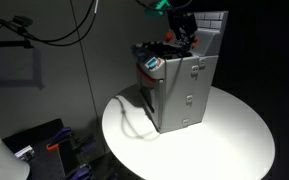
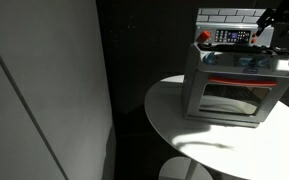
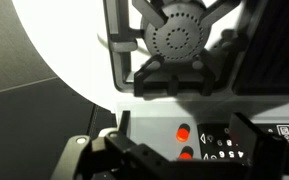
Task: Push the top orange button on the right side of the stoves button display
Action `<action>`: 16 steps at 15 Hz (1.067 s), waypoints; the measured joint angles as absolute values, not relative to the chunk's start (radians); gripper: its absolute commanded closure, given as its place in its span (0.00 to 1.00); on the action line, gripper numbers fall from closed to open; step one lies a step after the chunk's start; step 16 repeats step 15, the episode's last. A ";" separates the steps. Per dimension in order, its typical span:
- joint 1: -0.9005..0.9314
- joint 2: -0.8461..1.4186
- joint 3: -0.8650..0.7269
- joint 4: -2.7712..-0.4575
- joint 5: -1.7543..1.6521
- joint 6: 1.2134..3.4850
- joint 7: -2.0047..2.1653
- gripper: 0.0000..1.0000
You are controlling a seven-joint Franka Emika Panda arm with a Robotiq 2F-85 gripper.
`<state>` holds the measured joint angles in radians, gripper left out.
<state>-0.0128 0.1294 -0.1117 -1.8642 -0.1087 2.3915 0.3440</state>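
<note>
The approach seems in hand: the gripper [image 2: 267, 27], its grip unclear, hovers upper right near the button display [image 2: 234, 37]; next, it should align with the top orange button [image 3: 184, 132].

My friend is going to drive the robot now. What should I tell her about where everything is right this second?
Gripper: above the stove's burner top, near the back wall. Its jaws look apart and hold nothing.
Stove: upright on the white round table.
Button display: on the tiled back wall. The wrist view shows two orange buttons by it, just ahead of the gripper.
Done: the arm is lined up close to the buttons.
Left: no touch on a button shows, so the top orange one probably needs pressing.
</note>
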 measured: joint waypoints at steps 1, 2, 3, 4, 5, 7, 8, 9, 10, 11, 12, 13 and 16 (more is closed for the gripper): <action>-0.013 0.115 -0.108 -1.865 -0.102 2.364 0.329 0.00; -0.013 0.100 -0.104 -1.866 -0.094 2.336 0.314 0.00; -0.013 0.085 -0.100 -1.867 -0.084 2.306 0.298 0.00; -0.013 0.070 -0.096 -1.868 -0.071 2.275 0.282 0.00; -0.013 0.054 -0.092 -1.870 -0.058 2.240 0.265 0.00; -0.013 0.024 -0.085 -1.871 -0.043 2.166 0.240 0.00; -0.013 0.011 -0.083 -1.872 -0.041 2.130 0.231 0.00; -0.013 -0.002 -0.081 -1.873 -0.040 2.095 0.226 0.00; -0.013 -0.013 -0.079 -1.873 -0.035 2.059 0.220 0.00; -0.013 -0.023 -0.078 -1.874 -0.027 2.024 0.211 0.00; -0.013 -0.031 -0.078 -1.874 -0.022 1.992 0.205 0.00; -0.013 -0.038 -0.078 -1.874 -0.018 1.967 0.198 0.00; -0.013 -0.043 -0.078 -1.875 -0.017 1.947 0.193 0.00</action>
